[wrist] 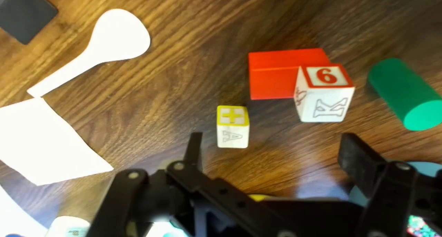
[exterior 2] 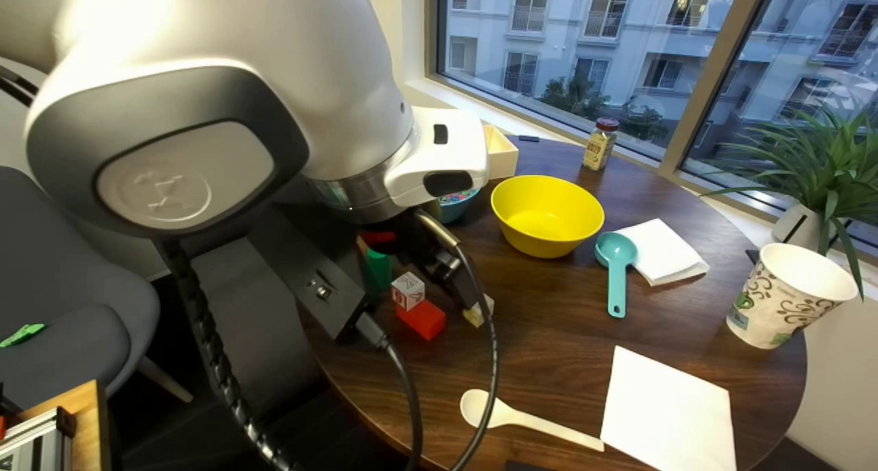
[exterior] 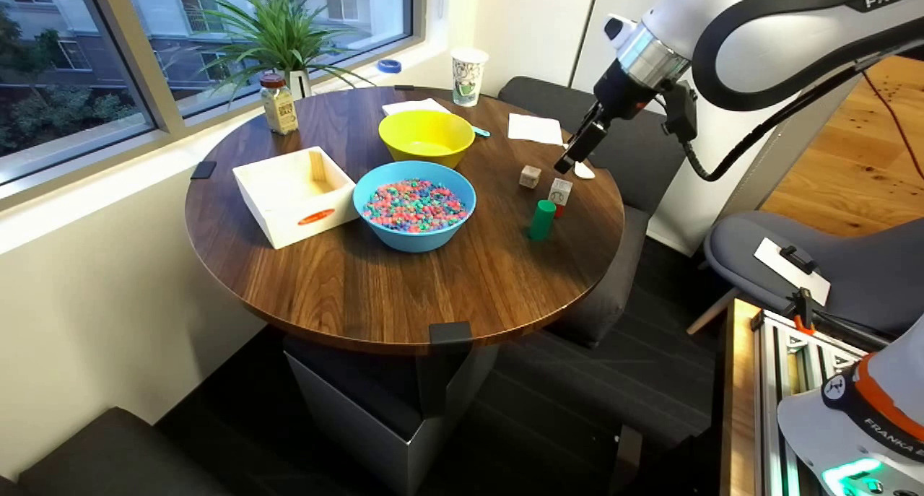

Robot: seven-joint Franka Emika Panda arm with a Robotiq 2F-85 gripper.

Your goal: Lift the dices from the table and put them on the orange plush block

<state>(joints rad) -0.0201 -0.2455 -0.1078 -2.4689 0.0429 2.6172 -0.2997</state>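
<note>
A white die with a yellow-edged face [wrist: 233,135] lies on the wooden table; it also shows in both exterior views [exterior: 529,177] [exterior 2: 473,315]. A second white die with a red-edged "6" face [wrist: 326,102] appears to rest on one end of the orange-red block [wrist: 272,80]. Both show in an exterior view, this die [exterior 2: 408,291] above the block [exterior 2: 424,320]. In an exterior view the die [exterior: 560,191] hides most of the block. My gripper [wrist: 271,140] is open and empty above the table. The yellow-edged die appears nearer its left finger in the wrist view.
A green cylinder [wrist: 402,92] stands beside the block. A blue bowl of beads [exterior: 415,242], a yellow bowl [exterior: 426,131] and a white box [exterior: 289,214] stand farther off. A white spoon [wrist: 117,37], napkin [exterior 2: 669,409] and paper cup [exterior 2: 782,299] are nearby.
</note>
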